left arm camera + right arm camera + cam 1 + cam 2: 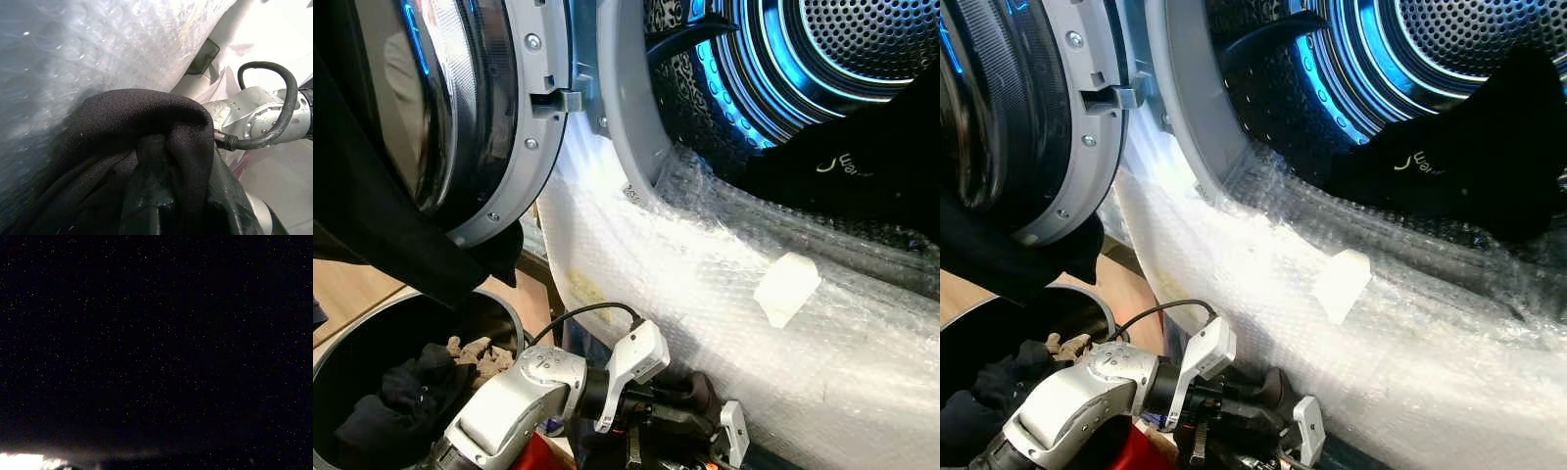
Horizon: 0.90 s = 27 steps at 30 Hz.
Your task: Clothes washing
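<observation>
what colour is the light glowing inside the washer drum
Blue, ringing the perforated metal drum; clearest in the left eye view.

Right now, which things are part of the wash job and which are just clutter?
Job: washer drum, open door, black garment in the drum mouth, laundry basket of clothes, left gripper with dark cloth.
Clutter: bubble wrap, flat white piece stuck on it.

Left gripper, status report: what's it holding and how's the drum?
Left gripper low by the washer front, shut on black cloth. Black garment draped over drum mouth. Bubble wrap covers washer front. Right wrist view dark.
</observation>
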Tool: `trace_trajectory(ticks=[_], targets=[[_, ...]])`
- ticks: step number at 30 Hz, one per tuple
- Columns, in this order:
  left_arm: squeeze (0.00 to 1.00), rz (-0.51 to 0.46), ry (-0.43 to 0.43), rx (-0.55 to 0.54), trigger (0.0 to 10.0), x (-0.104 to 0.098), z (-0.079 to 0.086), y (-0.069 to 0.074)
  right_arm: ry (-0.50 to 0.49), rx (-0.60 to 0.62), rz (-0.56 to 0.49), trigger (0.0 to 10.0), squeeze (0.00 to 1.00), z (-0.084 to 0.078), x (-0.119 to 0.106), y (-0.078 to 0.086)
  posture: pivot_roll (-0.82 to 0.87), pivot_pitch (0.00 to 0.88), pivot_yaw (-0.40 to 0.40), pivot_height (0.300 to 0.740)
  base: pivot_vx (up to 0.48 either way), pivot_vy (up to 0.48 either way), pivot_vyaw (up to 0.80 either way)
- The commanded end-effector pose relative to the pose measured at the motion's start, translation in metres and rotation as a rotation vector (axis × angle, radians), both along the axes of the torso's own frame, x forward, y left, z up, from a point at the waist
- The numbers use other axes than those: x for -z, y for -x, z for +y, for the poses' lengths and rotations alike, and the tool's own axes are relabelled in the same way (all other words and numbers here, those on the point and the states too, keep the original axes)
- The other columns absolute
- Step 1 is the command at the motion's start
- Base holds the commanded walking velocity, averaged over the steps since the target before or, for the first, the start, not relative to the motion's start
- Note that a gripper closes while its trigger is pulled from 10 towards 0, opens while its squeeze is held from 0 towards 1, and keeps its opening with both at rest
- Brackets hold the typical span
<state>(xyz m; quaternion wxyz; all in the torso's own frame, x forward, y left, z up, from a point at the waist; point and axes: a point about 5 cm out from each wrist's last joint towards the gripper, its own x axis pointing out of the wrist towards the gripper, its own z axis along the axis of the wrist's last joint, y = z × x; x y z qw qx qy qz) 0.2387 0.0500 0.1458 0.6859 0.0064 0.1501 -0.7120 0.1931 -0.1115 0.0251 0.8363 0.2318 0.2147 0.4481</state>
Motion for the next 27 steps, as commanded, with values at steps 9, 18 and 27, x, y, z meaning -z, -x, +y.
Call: trace_trajectory(ticks=[9, 18, 27], targets=[[0.00, -0.014, 0.024, 0.042, 0.0, -0.0086, -0.0032, 0.0052, -0.031, -0.027, -0.051, 0.0, 0.00, 0.0010, -0.0138, -0.0039, 0.08, 0.088, -0.033, 0.740, 0.000, 0.000, 0.00], [0.00, -0.012, 0.024, 0.042, 0.0, -0.0088, -0.0031, 0.0054, -0.032, -0.028, -0.049, 0.0, 0.00, 0.0008, -0.0142, -0.0037, 0.08, 0.088, -0.033, 0.740, 0.000, 0.000, 0.00], [0.00, -0.012, 0.023, 0.042, 0.0, -0.0089, -0.0030, 0.0055, -0.032, -0.029, -0.049, 0.0, 0.00, 0.0008, -0.0143, -0.0036, 0.08, 0.088, -0.033, 0.740, 0.000, 0.000, 0.00]])
